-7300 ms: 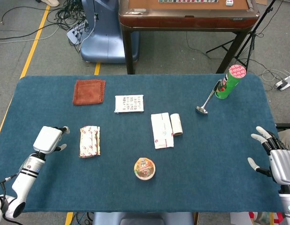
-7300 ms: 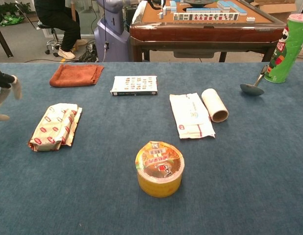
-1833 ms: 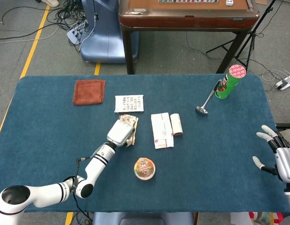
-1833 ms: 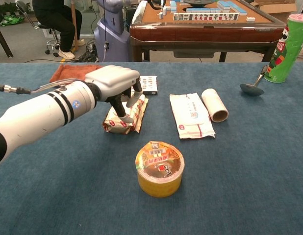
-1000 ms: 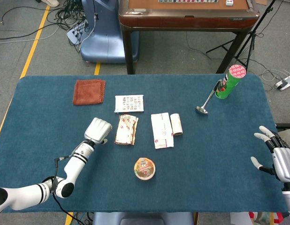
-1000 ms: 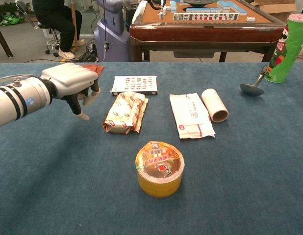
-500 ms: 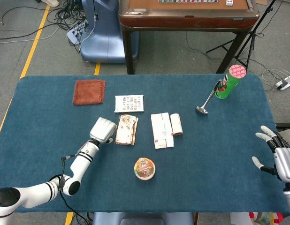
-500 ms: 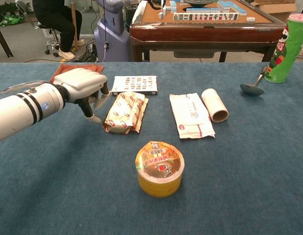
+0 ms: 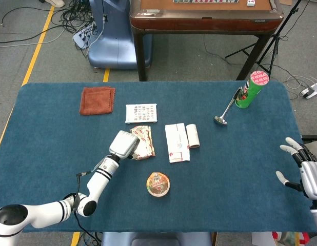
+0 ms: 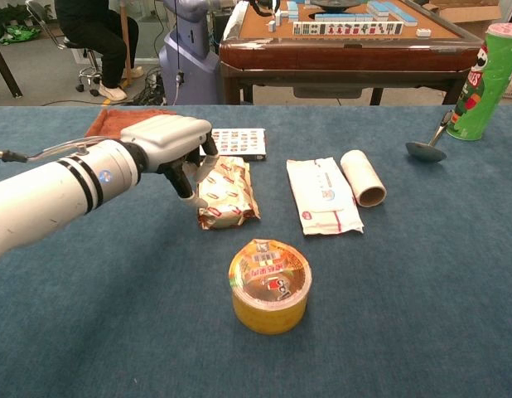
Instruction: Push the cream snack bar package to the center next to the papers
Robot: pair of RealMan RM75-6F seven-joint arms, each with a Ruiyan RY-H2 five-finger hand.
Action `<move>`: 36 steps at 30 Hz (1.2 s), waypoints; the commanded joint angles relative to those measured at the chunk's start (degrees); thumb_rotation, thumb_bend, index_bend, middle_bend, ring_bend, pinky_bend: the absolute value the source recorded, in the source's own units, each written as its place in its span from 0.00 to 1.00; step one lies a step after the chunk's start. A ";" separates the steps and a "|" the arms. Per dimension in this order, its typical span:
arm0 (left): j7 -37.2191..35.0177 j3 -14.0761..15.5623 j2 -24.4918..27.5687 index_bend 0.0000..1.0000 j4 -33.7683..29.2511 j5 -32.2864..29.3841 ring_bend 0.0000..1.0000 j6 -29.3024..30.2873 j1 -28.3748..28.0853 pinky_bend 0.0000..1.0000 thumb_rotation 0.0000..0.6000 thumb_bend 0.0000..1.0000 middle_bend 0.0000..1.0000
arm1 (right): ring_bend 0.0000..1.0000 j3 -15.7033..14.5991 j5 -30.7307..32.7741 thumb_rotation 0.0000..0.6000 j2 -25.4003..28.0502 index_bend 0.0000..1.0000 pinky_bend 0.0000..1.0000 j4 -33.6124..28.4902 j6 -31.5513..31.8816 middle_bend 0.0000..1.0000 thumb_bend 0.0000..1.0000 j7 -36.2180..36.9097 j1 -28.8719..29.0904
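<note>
My left hand [image 10: 175, 141], fingers curled down against the snack bar [image 10: 228, 192], should push evenly rightward until it sits beside the papers [image 10: 323, 195].

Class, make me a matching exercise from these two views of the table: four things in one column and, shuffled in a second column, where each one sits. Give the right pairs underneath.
Things
1. cream snack bar package
2. green can
3. rust cloth
4. yellow cup

Places
A. far left part of the table
B. near edge, in front of the papers
C. far right corner, beside the ladle
D. against the left hand, just left of the papers

Pairs: 1-D, 2-C, 3-A, 4-B
</note>
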 commanded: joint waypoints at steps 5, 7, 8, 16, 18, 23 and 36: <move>6.27 1.47 8.65 0.91 -13.22 -2.74 0.99 6.42 5.31 1.00 1.00 0.00 1.00 | 0.08 -0.08 -0.20 1.00 -0.02 0.24 0.24 -0.03 -0.10 0.11 0.25 -0.05 0.05; 10.54 2.32 12.46 0.87 -18.88 -5.60 0.97 8.47 7.16 1.00 1.00 0.00 1.00 | 0.08 -0.19 -0.29 1.00 -0.12 0.24 0.24 -0.08 -0.28 0.11 0.25 -0.46 0.14; 12.02 2.66 14.07 0.83 -21.30 -6.75 0.94 9.49 7.97 1.00 1.00 0.00 1.00 | 0.08 -0.25 -0.30 1.00 -0.17 0.24 0.24 -0.13 -0.41 0.11 0.25 -0.66 0.18; 12.47 6.94 22.59 0.37 -31.65 -3.87 0.81 22.14 17.03 1.00 1.00 0.00 0.89 | 0.08 -0.88 -0.26 1.00 0.10 0.24 0.24 -1.17 -2.28 0.11 0.25 -1.79 0.78; 13.82 8.01 23.52 0.33 -32.97 -3.16 0.73 26.07 19.42 0.99 1.00 0.06 0.78 | 0.08 -1.18 -0.59 1.00 0.34 0.24 0.24 -1.51 -2.78 0.11 0.25 -1.63 0.95; 14.98 10.03 26.00 0.21 -36.98 -3.63 0.49 31.05 24.04 0.85 1.00 0.18 0.50 | 0.08 -1.54 -0.45 1.00 0.33 0.24 0.24 -1.84 -3.63 0.12 0.25 -3.12 1.23; 13.47 17.87 31.40 0.28 -40.72 4.36 0.23 40.16 35.26 0.45 1.00 0.27 0.24 | 0.08 -2.01 0.33 1.00 1.47 0.24 0.24 -3.37 -3.74 0.14 0.25 -5.76 0.87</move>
